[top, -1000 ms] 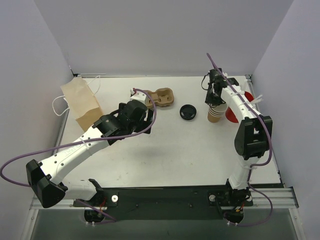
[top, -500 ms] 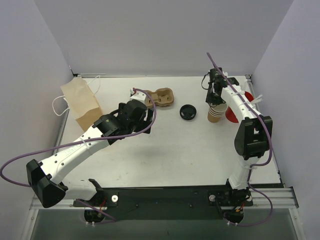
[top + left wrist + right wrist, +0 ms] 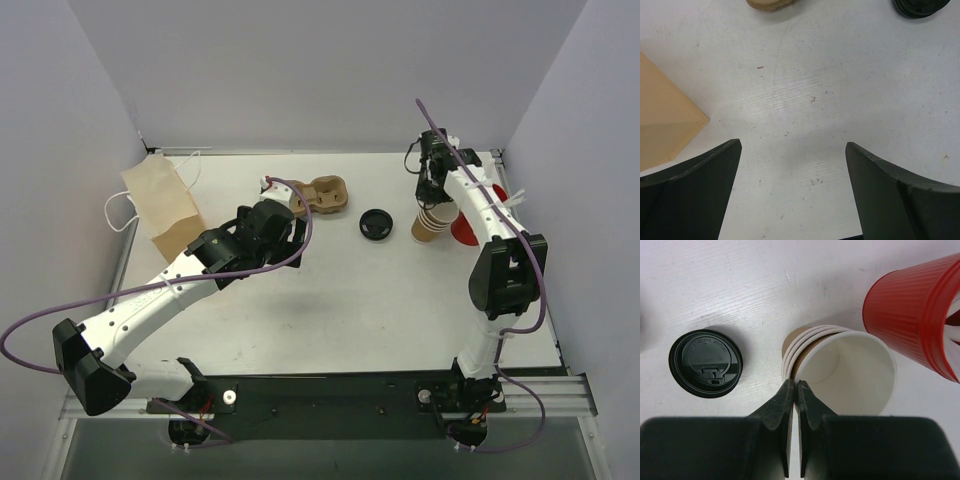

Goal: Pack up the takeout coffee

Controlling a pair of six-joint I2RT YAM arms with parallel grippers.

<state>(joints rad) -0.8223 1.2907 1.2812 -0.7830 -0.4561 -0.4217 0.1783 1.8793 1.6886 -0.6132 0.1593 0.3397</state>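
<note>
Right gripper (image 3: 793, 383) is pinching rim of top tan kraft paper cup (image 3: 855, 365), ribbed red cup (image 3: 905, 310) crowding upper right; left gripper (image 3: 792, 144) gaping empty.

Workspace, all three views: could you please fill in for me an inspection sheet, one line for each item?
Surface: white table, small specks and scuffs, no spill seen.
Job's things: top cup nested in the cup stack; black lid flat beside the stack, apart from it; paper bag standing at far left; cup tray at the back.
Clutter: red cup close beside the stack.
Grippers: left gripper open over bare table; right gripper shut on the top cup's rim.
Cables: purple cable loops from each arm, no snag seen.
Surroundings: grey walls on three sides.
</note>
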